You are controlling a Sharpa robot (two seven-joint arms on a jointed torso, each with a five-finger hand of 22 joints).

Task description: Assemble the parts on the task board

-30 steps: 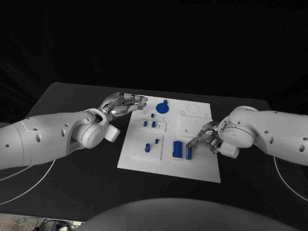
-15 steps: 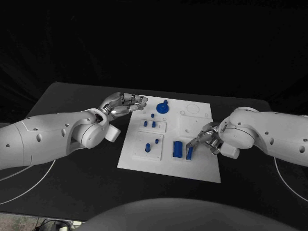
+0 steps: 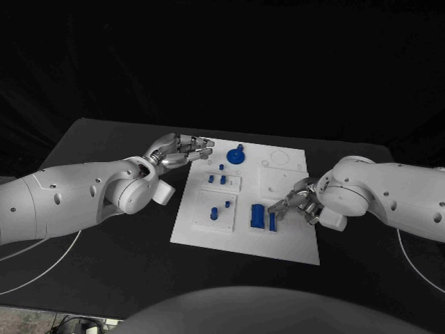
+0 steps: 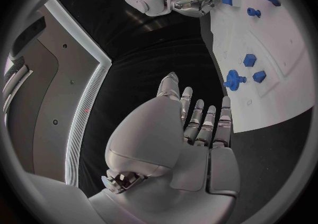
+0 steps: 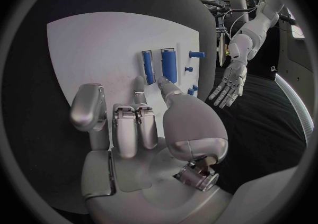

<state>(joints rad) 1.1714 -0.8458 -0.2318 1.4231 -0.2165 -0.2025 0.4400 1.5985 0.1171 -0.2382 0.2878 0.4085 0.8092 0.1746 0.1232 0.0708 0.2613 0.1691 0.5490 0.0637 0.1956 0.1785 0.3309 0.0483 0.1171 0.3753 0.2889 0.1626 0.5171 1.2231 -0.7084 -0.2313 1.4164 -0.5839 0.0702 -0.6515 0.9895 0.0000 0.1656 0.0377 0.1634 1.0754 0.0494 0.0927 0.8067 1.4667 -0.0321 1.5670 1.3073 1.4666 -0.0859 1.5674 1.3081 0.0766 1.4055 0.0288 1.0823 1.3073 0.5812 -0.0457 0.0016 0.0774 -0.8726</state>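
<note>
My right hand point(image 3: 295, 203) holds its fingers point(image 5: 140, 95) above the task board point(image 3: 283, 240), grasping nothing, tips just beside the two long blue parts point(image 3: 261, 217) standing near the board's front edge. My left hand point(image 3: 177, 151) hovers released, fingers spread, at the board's far left corner near the blue gear point(image 3: 233, 154). The board lies mid-table point(image 3: 102, 139).

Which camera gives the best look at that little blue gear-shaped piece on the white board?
The left wrist view: the blue gear shows its toothed rim clearly on the task board. The head view shows it small, as a round blob. In the right wrist view I can't pick it out.
</note>
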